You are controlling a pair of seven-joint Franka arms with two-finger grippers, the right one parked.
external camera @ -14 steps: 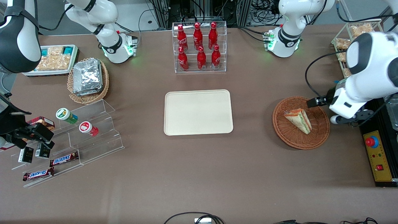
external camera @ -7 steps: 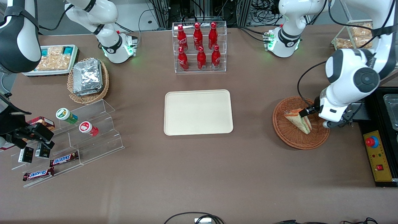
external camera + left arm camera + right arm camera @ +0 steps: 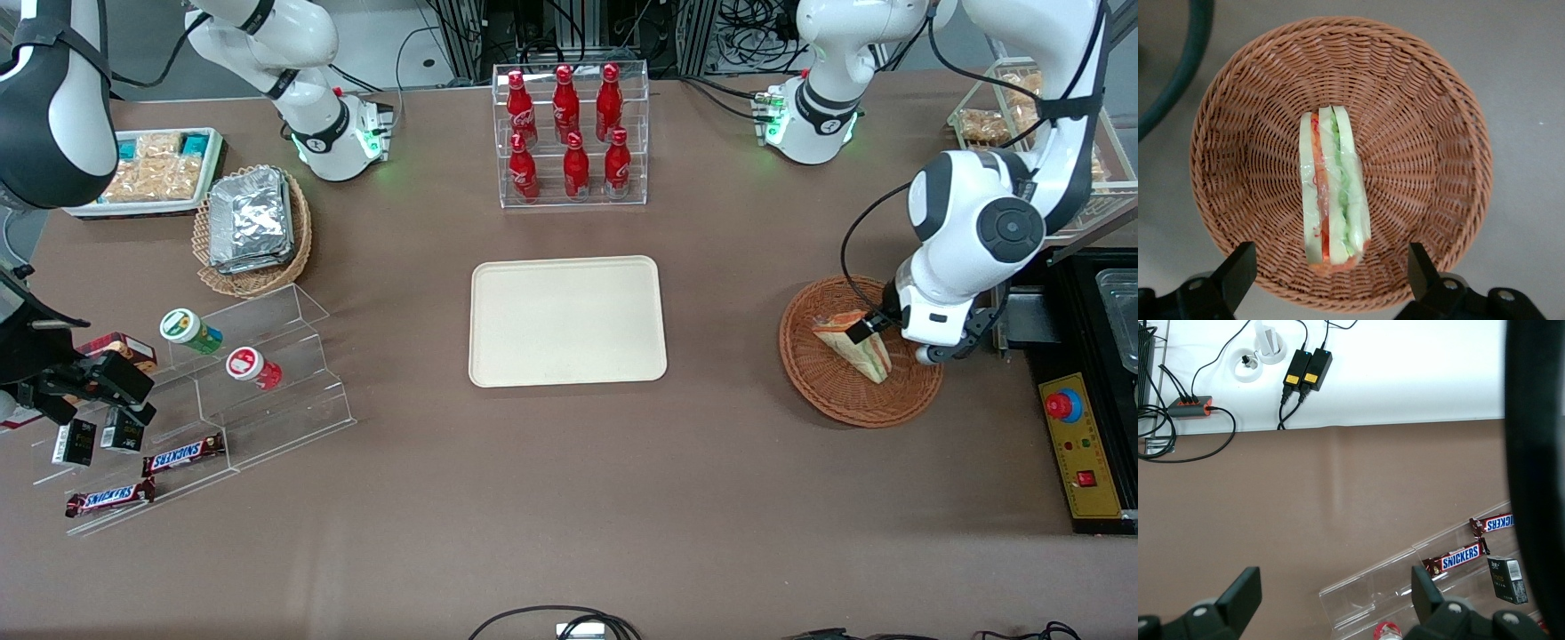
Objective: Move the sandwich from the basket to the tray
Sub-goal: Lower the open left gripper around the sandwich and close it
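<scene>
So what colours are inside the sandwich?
Red, orange and green between pale bread, clearest in the left wrist view of the sandwich under the open gripper.

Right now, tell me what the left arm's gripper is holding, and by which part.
Nothing. The gripper hangs open above the triangular pale-bread sandwich, which lies in the round reddish-brown wicker basket; its fingers straddle the sandwich without touching it.

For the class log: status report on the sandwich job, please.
Gripper open, above the sandwich, fingers either side. Sandwich on edge in the basket, not gripped. Tray bare; table between is clear.
</scene>
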